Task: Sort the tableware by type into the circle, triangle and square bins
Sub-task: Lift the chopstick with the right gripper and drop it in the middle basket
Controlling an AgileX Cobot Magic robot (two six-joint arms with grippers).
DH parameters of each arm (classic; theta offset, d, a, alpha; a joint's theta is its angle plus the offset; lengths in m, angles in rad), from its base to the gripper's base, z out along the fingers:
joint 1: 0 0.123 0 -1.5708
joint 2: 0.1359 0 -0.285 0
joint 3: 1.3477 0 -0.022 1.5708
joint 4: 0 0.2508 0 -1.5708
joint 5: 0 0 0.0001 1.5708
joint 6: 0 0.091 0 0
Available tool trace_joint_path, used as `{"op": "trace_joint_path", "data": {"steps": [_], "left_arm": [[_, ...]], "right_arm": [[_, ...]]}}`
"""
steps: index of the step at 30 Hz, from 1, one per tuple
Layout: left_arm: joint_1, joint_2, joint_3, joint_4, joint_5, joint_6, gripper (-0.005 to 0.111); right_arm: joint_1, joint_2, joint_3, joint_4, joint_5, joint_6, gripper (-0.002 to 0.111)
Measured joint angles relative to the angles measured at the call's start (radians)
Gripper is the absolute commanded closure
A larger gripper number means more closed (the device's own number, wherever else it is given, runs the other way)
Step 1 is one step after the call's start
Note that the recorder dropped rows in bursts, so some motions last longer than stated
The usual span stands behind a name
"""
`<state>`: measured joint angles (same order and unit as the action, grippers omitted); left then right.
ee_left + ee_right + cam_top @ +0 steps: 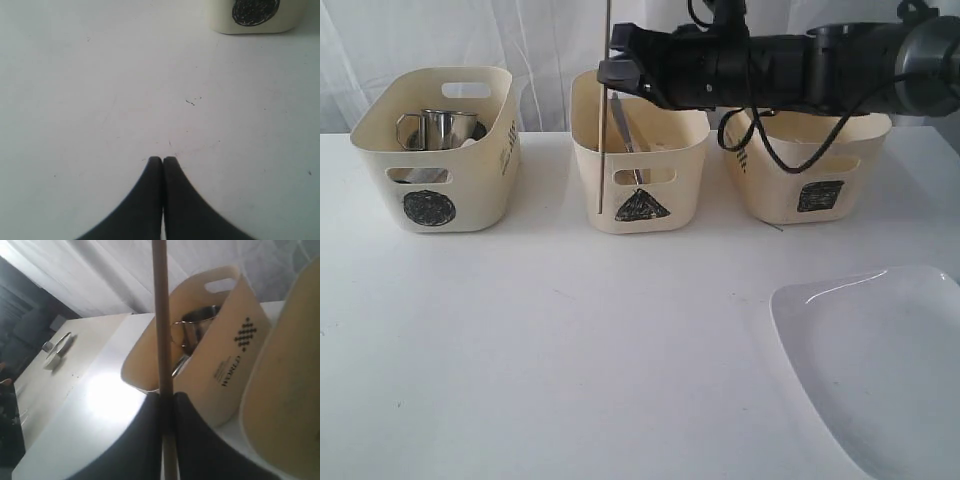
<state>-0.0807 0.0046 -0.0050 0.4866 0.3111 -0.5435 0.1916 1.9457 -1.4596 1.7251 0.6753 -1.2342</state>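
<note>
The right fingers (pixel 142 440) pinch a chopstick (pixel 605 140) upright beside the triangle bin (pixel 675 170), likely so it drops in endwise, while the left fingers (pixel 145 200), pressed together and empty, hover over the worktop (pixel 100 75).

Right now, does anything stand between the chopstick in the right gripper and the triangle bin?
Only the triangle bin's own front wall. The chopstick, held upright by the right gripper, shows in front of that wall, its tip seemingly below the rim. Steel cutlery leans inside the bin.

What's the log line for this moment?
right gripper: shut on chopstick, upright by triangle bin | left gripper: shut, empty | plate: on table
</note>
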Motion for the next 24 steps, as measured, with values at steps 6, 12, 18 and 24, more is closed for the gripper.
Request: {"op": "trace_joint_path", "data": {"steps": [6, 12, 18, 24], "left_arm": [[0.0, 0.0, 0.0, 0.0, 0.0, 0.0, 0.107], [0.0, 0.0, 0.0, 0.0, 0.0, 0.0, 0.107], [0.0, 0.0, 0.0, 0.0, 0.0, 0.0, 0.107], [0.0, 0.0, 0.0, 0.0, 0.0, 0.0, 0.107]], "right_arm": [[-0.04, 0.107, -0.098, 0.007, -0.027, -0.191, 0.108], [-0.04, 0.165, -0.295, 0.017, -0.196, -0.267, 0.108], [-0.04, 0.246, -0.422, 0.019, -0.216, -0.267, 0.108], [-0.04, 0.311, -0.481, 0.021, -0.303, -0.26, 0.103]]}}
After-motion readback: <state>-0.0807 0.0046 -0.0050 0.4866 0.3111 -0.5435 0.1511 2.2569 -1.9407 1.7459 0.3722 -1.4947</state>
